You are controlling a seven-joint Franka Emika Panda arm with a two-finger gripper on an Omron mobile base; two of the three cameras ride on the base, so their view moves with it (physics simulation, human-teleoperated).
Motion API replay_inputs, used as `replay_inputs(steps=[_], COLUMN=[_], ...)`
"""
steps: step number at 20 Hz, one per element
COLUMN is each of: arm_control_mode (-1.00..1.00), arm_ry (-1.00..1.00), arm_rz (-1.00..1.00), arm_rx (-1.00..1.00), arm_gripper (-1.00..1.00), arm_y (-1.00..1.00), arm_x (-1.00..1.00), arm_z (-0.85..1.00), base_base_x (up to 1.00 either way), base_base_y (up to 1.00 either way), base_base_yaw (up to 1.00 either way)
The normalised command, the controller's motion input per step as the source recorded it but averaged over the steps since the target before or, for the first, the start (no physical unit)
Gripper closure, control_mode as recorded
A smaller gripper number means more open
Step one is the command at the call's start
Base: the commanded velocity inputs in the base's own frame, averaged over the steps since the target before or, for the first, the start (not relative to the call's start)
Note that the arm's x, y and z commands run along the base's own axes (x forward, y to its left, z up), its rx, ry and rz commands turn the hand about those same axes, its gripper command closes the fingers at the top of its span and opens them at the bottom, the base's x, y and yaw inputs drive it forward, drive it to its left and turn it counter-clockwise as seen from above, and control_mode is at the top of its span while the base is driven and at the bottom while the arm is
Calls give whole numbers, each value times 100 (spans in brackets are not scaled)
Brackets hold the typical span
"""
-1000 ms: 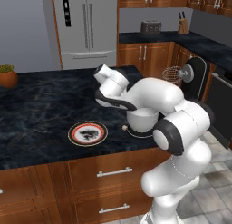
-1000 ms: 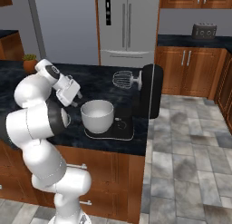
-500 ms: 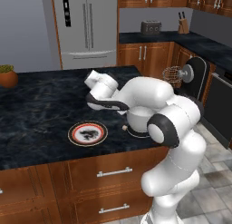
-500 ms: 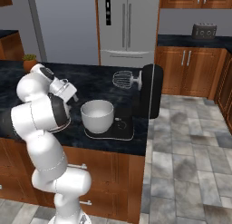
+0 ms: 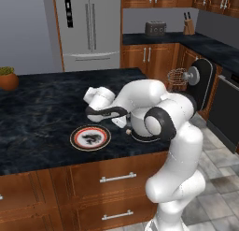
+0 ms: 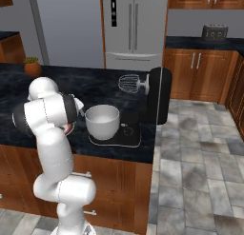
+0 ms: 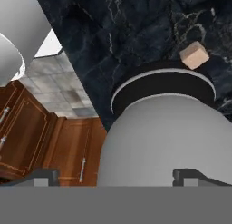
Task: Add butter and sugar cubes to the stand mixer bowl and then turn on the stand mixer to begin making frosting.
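My gripper (image 5: 113, 116) hangs low over the black counter, between the red-rimmed plate (image 5: 90, 137) and the stand mixer bowl (image 5: 138, 124). It is open, its fingertips (image 7: 43, 175) stand wide apart, and nothing is between them. One beige sugar cube (image 7: 194, 54) lies on the counter; it also shows by the bowl's foot as the sugar cube (image 5: 128, 131). The white-grey bowl (image 6: 102, 121) sits on the black stand mixer (image 6: 155, 98), under its wire whisk (image 6: 127, 83). The butter is hidden.
A potted plant (image 5: 8, 78) stands at the counter's far left. Behind the counter are the steel fridge (image 5: 88, 29), and a grey toaster (image 5: 156, 28) and a knife block (image 5: 188, 25) on the rear counter. The counter's front edge runs just below the plate.
The hand has swung left, away from the bowl's rim, and come down toward the counter near the plate. The jaws have stayed open.
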Motion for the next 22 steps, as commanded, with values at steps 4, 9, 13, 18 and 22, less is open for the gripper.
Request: replay_inputs(steps=[4, 9, 13, 18, 22], arm_control_mode=[-100, -100, -100, -100, -100], arm_ry=[4, 8, 12, 13, 6], arm_rz=[-3, -2, -1, 0, 0], arm_rx=[-10, -9, -10, -4, 2], arm_gripper=[-100, -100, -100, -100, -100], arm_y=[0, 0, 0, 0, 0], arm_x=[1, 2, 12, 23, 27], arm_z=[-29, -28, -33, -22, -12], base_base_x=[0, 0, 0, 0, 0], base_base_y=[0, 0, 0, 0, 0], base_base_yaw=[0, 0, 0, 0, 0])
